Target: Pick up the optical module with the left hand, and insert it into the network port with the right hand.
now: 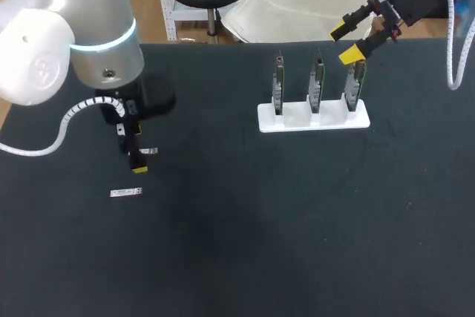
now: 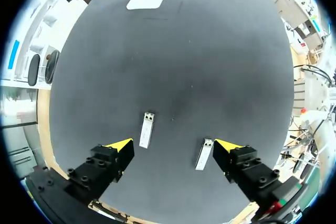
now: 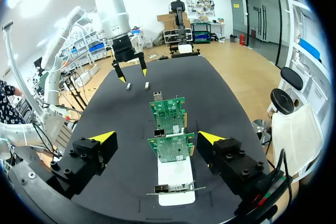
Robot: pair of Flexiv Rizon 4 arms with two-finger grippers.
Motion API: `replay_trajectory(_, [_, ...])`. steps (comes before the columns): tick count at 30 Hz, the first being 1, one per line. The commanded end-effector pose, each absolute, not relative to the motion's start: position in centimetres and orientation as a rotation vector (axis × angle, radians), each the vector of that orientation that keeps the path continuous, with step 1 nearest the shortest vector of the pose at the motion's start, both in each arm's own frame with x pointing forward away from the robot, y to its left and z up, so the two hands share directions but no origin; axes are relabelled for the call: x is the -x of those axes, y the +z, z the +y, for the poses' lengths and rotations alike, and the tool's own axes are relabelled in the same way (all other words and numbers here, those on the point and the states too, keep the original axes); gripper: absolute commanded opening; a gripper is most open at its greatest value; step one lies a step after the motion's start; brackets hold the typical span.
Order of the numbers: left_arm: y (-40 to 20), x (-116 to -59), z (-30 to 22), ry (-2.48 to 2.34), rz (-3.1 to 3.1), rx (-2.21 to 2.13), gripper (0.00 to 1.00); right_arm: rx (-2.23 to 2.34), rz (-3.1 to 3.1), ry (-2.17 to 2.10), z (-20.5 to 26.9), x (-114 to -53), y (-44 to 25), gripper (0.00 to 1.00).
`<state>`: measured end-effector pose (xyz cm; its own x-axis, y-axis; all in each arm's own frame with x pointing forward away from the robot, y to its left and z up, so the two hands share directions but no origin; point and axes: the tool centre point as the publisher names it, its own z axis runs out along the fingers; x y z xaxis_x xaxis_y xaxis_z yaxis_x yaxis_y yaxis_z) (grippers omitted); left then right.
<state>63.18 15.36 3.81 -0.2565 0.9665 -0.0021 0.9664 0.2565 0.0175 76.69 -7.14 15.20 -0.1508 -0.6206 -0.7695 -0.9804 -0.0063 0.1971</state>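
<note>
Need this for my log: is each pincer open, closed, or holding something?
Left pincer: open, holding nothing.
Right pincer: open, holding nothing.

- table [image 1: 297, 220]: plain matte black
- module [image 2: 147, 129], second module [image 2: 203, 154]: silver, darker at one end
- stand [image 1: 312, 120]: white
- boards [image 1: 317, 83]: green
- left gripper [image 2: 173, 145], right gripper [image 3: 156, 137]: black fingers, yellow tips
- left arm [image 1: 96, 5]: white-grey, pale blue glowing ring
</note>
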Motion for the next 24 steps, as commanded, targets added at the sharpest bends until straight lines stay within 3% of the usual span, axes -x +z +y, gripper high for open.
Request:
replay_trajectory(1, [3.1, -63.3, 15.9, 0.014, 2.496, -1.898, 1.00, 1.650, 1.810, 1.008, -7.1, -76.5, 15.2, 1.00])
replay_trajectory(24, [0.8, -65.9, 16.8, -0.010, 2.513, -1.904, 1.00, 1.650, 1.810, 1.008, -7.1, -76.5, 15.2, 1.00])
